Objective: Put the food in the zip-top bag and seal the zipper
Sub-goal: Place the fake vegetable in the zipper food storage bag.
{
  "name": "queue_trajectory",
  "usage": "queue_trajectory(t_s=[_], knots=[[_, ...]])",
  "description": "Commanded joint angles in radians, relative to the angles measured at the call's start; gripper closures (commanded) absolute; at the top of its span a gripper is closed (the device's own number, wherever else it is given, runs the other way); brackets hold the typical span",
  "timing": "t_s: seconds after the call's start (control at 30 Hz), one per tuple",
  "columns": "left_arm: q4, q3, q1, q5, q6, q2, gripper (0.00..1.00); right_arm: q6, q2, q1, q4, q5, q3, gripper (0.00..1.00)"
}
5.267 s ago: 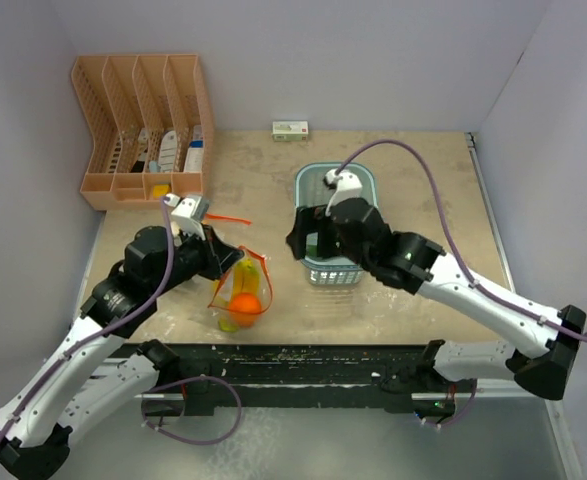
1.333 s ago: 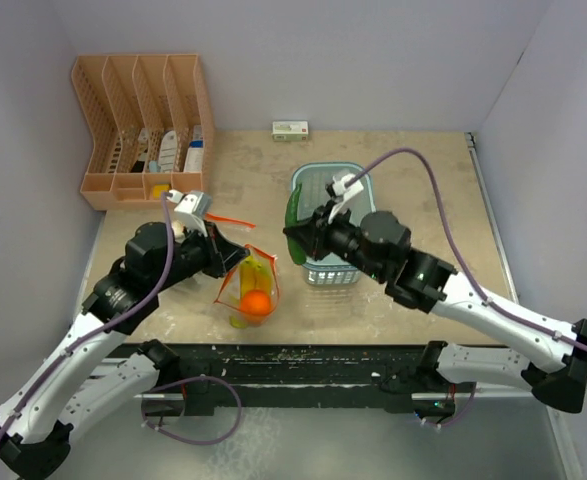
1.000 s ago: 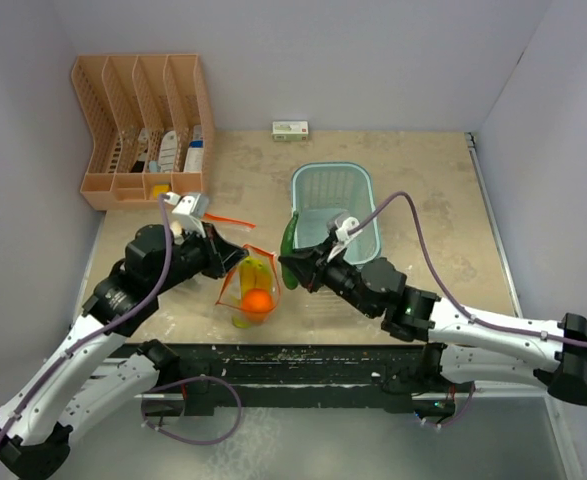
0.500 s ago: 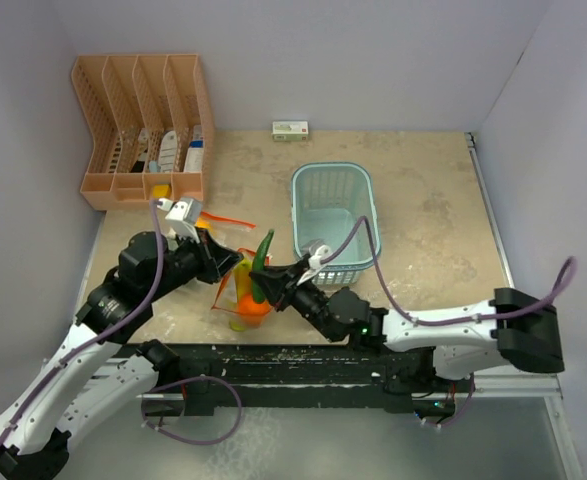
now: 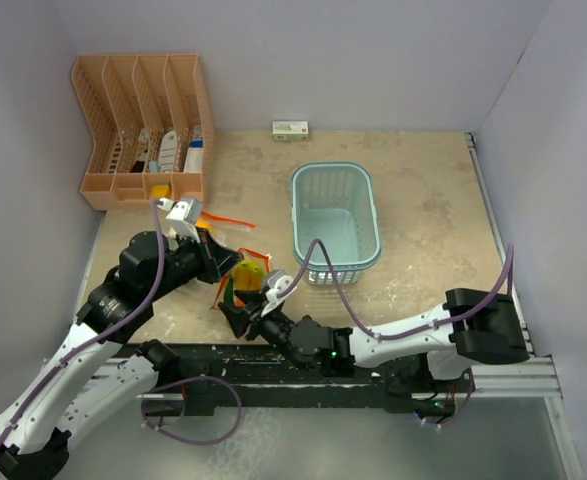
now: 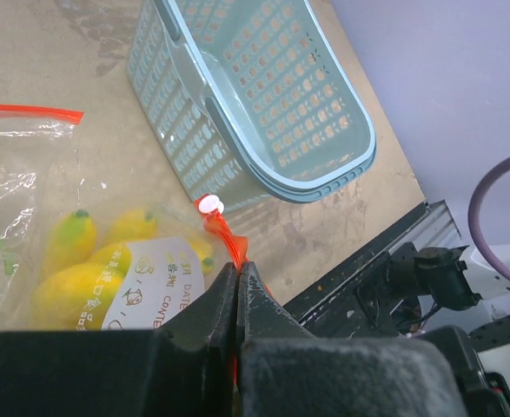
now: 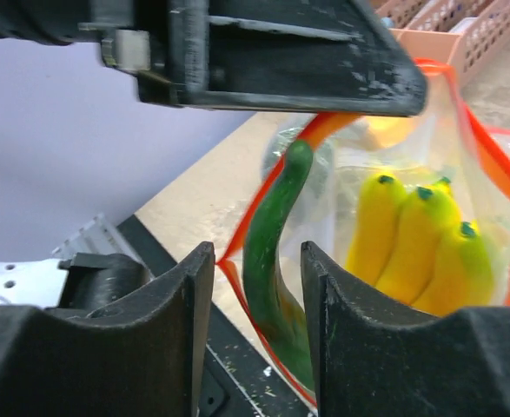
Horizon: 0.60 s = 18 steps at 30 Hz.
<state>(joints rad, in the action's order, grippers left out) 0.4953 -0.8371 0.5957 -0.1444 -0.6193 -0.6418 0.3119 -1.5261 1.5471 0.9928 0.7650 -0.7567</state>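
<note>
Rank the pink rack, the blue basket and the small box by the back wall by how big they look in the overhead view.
1. pink rack, clearly the largest
2. blue basket
3. small box, far smaller than either

No two look alike here.

The bag [image 5: 238, 282] lies near the front edge of the table [image 5: 433, 200], left of centre; inside it sit the bananas [image 7: 411, 243], with the long vegetable [image 7: 268, 252] in its mouth, to their left in the right wrist view; the basket [image 5: 335, 275] stands just right and behind; 1 rack [image 5: 138, 130] fills the far left corner; 1 small box [image 5: 290, 129] sits at the far edge.
</note>
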Motion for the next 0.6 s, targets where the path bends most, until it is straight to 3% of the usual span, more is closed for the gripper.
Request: queue_trajectory(t_s=[0.0,0.1,0.13,0.27,0.4,0.57], knots=[[-0.043,0.002,0.000,0.003,0.002,0.003,1.00,0.019,0.006,0.024,-0.087,0.037,-0.080,0.49],[-0.040,0.001,0.000,0.000,0.000,0.008,1.00,0.065,0.027,0.026,-0.199,0.096,-0.086,0.23],[-0.038,0.002,0.001,0.000,0.001,0.012,1.00,0.080,0.043,0.026,-0.233,0.111,-0.083,0.21],[-0.032,-0.002,0.001,0.005,0.003,0.016,1.00,0.131,0.173,0.032,-0.327,0.164,-0.032,0.18],[-0.029,-0.007,0.000,0.000,0.004,0.016,1.00,0.295,0.304,0.032,-0.615,0.241,-0.033,0.18],[-0.033,0.002,0.001,0.002,0.003,0.016,1.00,0.471,0.347,0.031,-0.833,0.229,-0.064,0.22]])
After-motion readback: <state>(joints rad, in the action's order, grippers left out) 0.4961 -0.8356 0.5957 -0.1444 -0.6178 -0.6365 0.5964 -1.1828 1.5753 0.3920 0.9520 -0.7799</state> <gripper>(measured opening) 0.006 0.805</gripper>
